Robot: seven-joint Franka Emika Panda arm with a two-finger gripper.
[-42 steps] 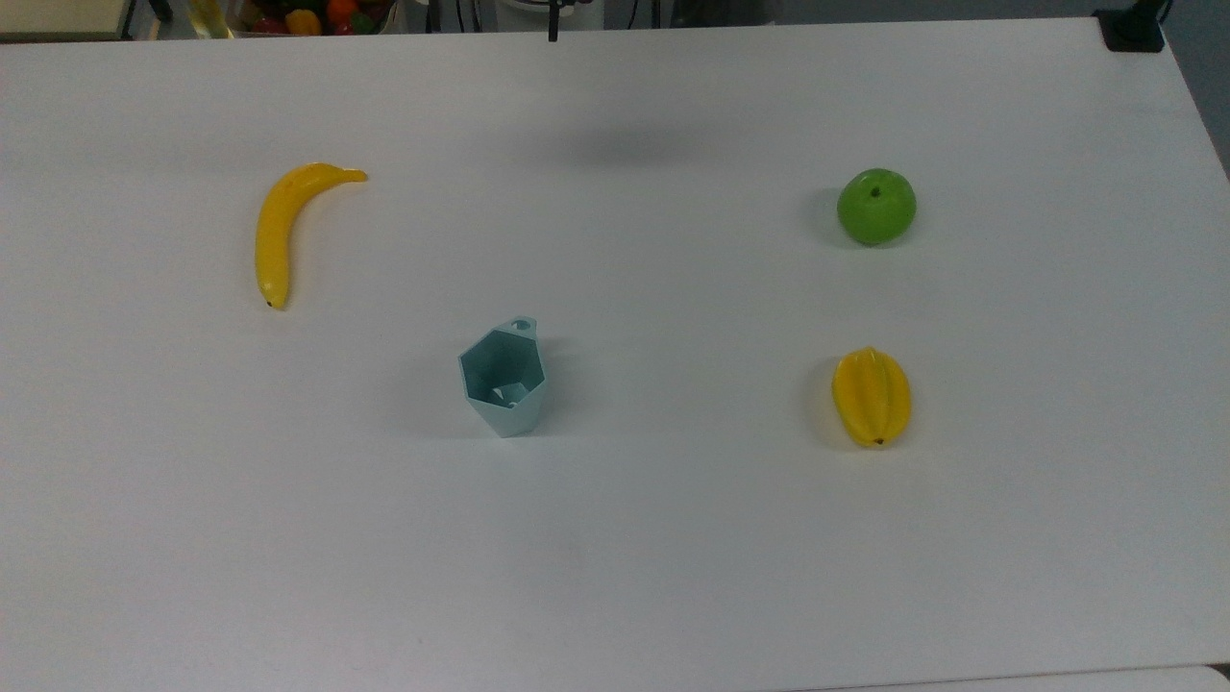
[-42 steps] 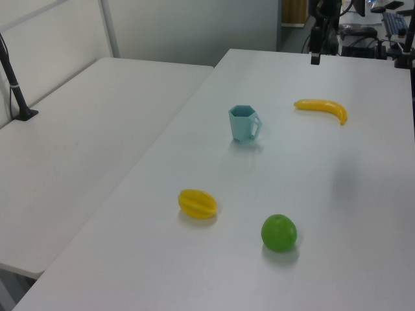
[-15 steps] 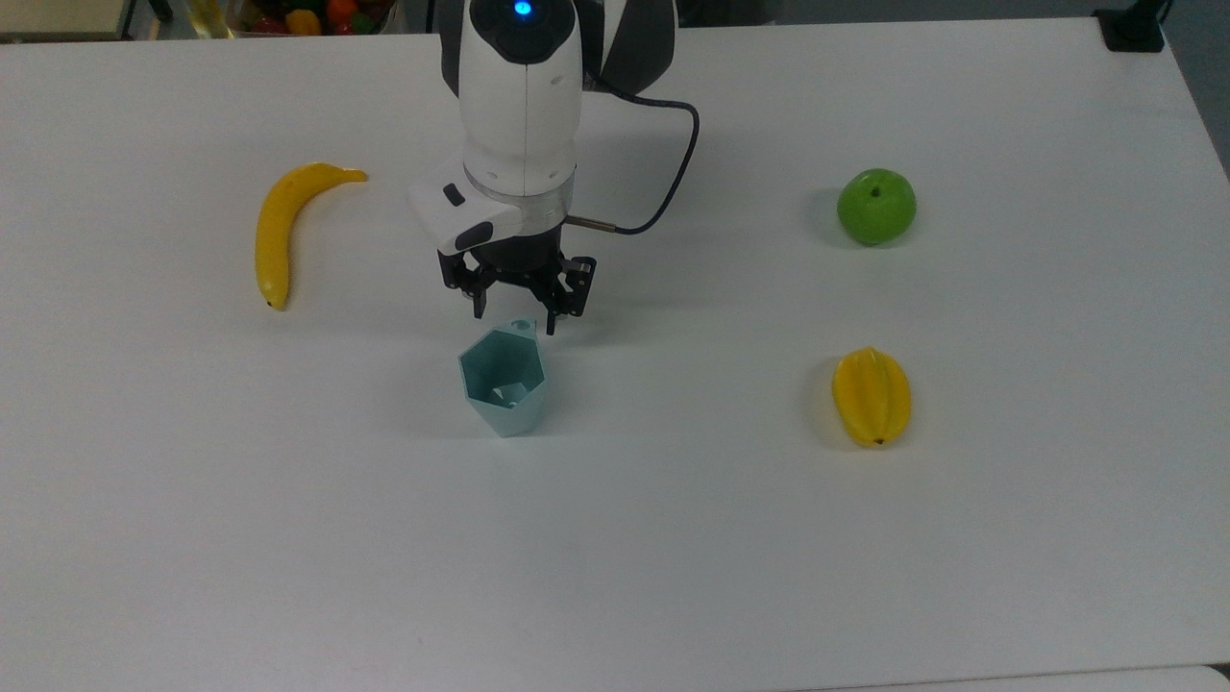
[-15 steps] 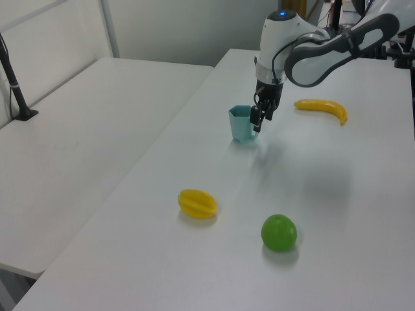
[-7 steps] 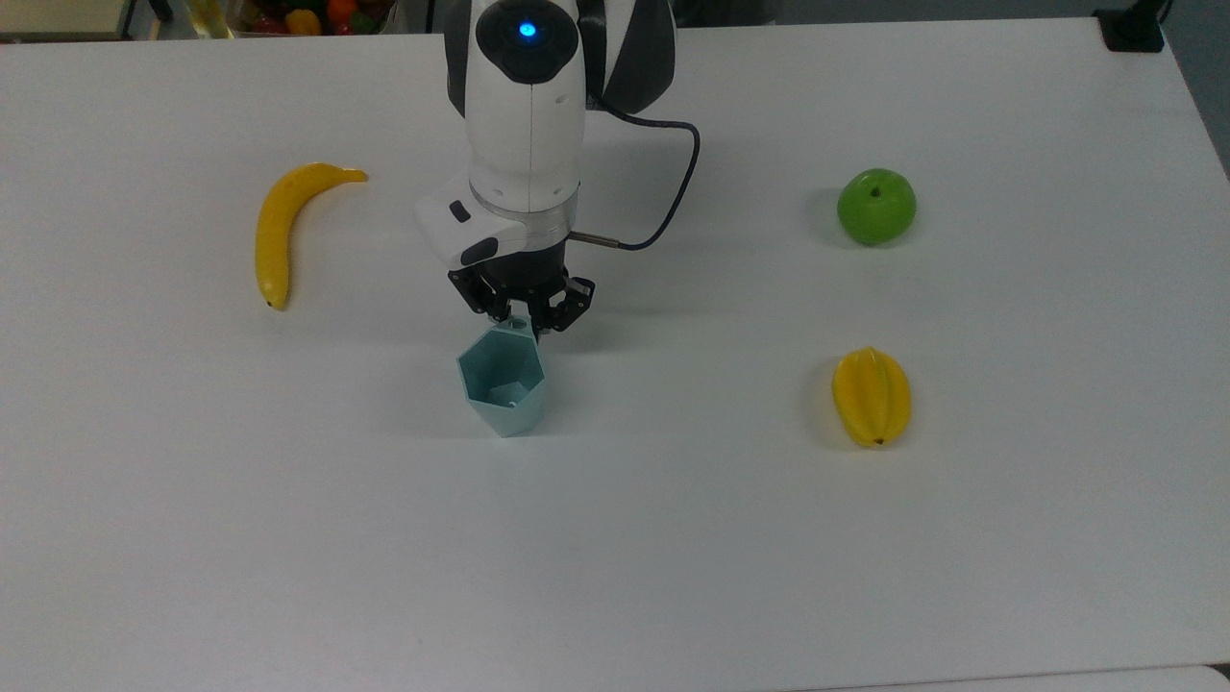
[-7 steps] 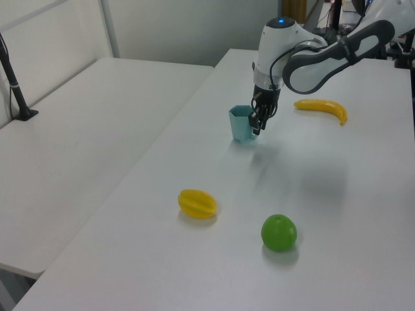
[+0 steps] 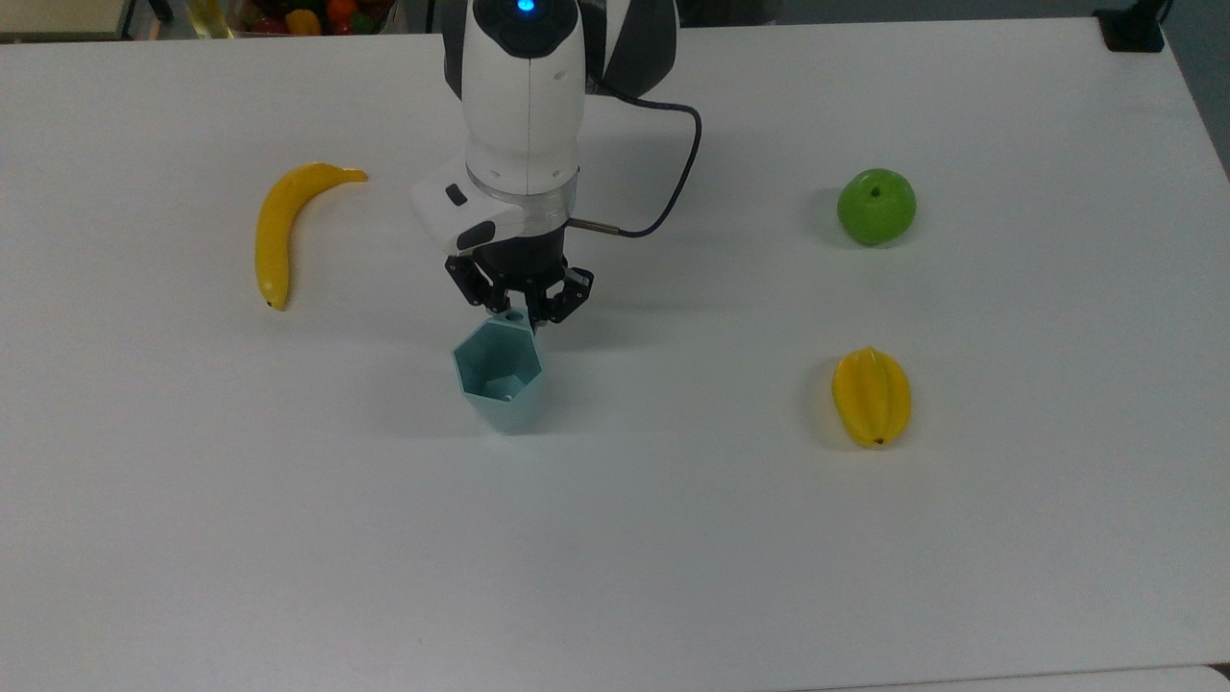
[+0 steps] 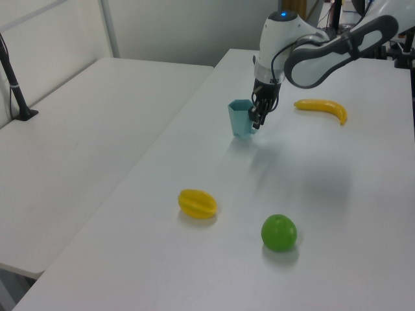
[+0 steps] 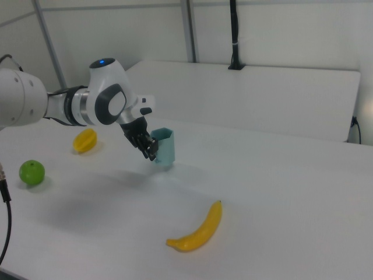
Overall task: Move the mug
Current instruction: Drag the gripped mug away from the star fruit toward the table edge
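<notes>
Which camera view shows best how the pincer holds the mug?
The top view: the pincer is shut on the mug at its side handle. In the left view the pincer covers that side of the mug; the right view shows it from the side.

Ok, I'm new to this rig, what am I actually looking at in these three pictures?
One white robot arm works over a white table. Its gripper is closed on the handle on the side of the teal mug. The top view looks down on the table; the left and right views look across it from opposite sides. Also lying there, apart from the mug: a banana, a green apple and a yellow starfruit.
</notes>
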